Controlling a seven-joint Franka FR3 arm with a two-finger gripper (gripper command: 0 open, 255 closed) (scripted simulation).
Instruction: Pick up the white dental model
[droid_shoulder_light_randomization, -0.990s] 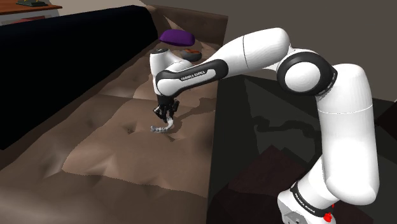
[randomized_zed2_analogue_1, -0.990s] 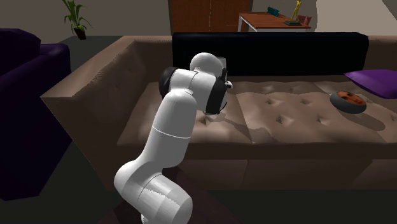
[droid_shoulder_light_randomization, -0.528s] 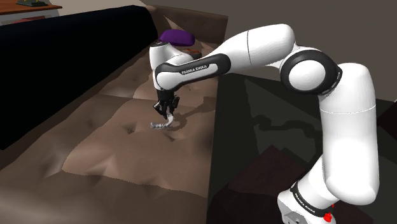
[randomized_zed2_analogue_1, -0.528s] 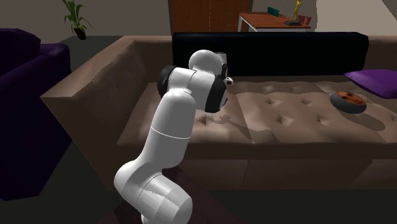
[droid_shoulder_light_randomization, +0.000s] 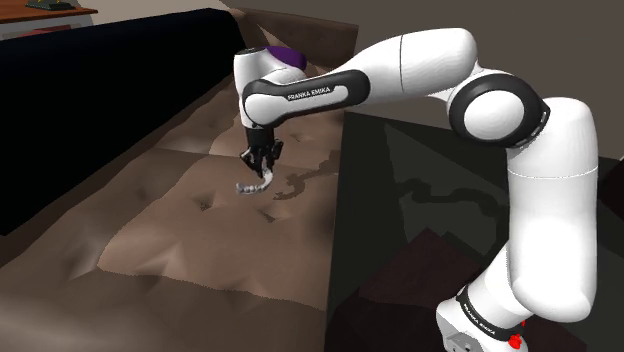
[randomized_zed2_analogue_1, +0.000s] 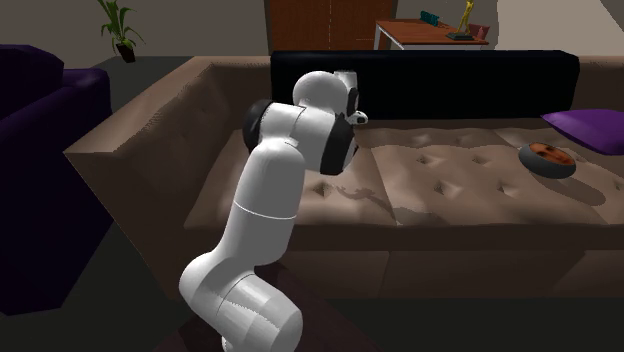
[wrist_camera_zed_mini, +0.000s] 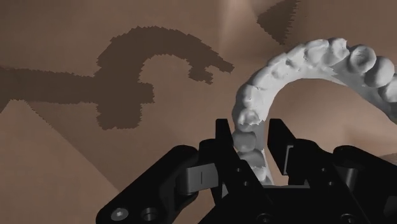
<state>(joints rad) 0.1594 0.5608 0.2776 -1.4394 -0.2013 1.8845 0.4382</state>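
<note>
The pincer (wrist_camera_zed_mini: 249, 135) clasps one end of the white dental model (wrist_camera_zed_mini: 299, 60), above the sofa seat (droid_shoulder_light_randomization: 180, 220).

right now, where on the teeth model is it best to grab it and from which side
One leg of the horseshoe-shaped teeth model, near its end, coming down from above. The arch is narrow there, so one finger fits on the inner curve and one on the outer. The pincer clasps it that way now, above the sofa cushion.
</note>
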